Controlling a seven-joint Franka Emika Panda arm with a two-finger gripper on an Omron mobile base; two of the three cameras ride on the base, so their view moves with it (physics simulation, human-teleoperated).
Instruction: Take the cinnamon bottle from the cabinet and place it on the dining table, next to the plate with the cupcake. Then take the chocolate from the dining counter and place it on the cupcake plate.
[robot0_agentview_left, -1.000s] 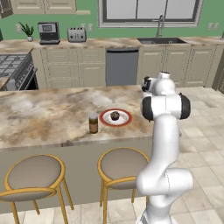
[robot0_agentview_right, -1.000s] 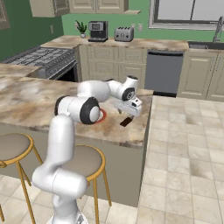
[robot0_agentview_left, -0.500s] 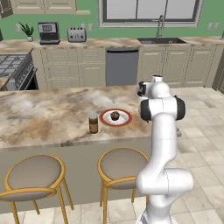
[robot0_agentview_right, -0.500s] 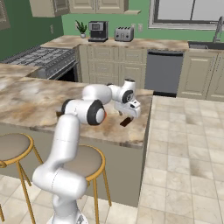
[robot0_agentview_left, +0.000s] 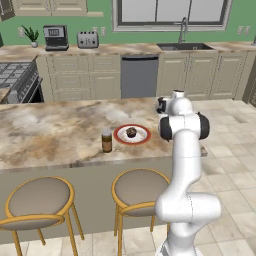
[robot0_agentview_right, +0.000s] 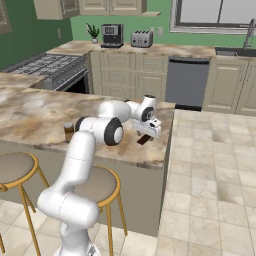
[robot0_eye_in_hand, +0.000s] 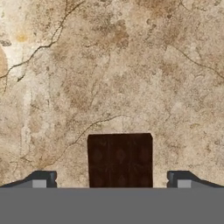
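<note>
Plainly, the chocolate (robot0_eye_in_hand: 120, 159) is a small, flat, dark slab scored into squares, and it should handle as a light, stiff thing — rigid enough to take a pinch, though thin and lying flush on the stone, so there is little height to catch; my judgement is that the sound hold is across its two long side edges, low down, with the pads meeting the flat flanks rather than a corner, since a smooth bar could skate on the polished top if nudged from one side first. In the hand view it sits at the lower middle of the frame; the left fingertip (robot0_eye_in_hand: 40, 179) stands at the lower left, the bar between, the right one at the lower right, each clear of its edges, so the gripper (robot0_eye_in_hand: 111, 180) is spread wide and grasps nothing. In the right base view the bar (robot0_agentview_right: 143, 140) lies on the counter (robot0_agentview_right: 45, 107) just below the hand, right of centre, near the edge; further left in the frame stand the cinnamon bottle (robot0_agentview_left: 106, 141) and, hidden behind my arm, the plate (robot0_agentview_left: 142, 135) with the cupcake (robot0_agentview_left: 131, 132) — well apart from the chocolate.
</note>
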